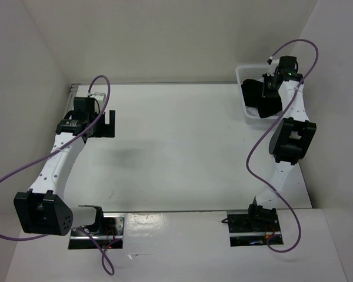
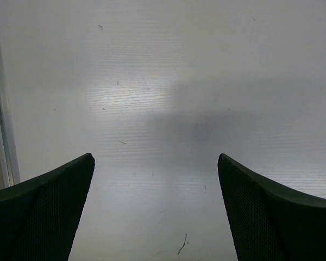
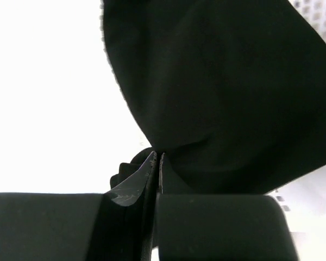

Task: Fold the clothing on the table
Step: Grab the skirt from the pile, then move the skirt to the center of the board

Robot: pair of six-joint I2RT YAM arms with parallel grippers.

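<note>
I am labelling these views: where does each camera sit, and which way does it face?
Top external: above and behind the robot, looking down on the table; left arm and right arm show.
Left wrist: on the left arm, facing down at the table; the open left gripper at the bottom.
Right wrist: on the right arm, facing the clothing at the basket; right gripper shut on it.
Shared: top external and right wrist both show clothing and basket.
</note>
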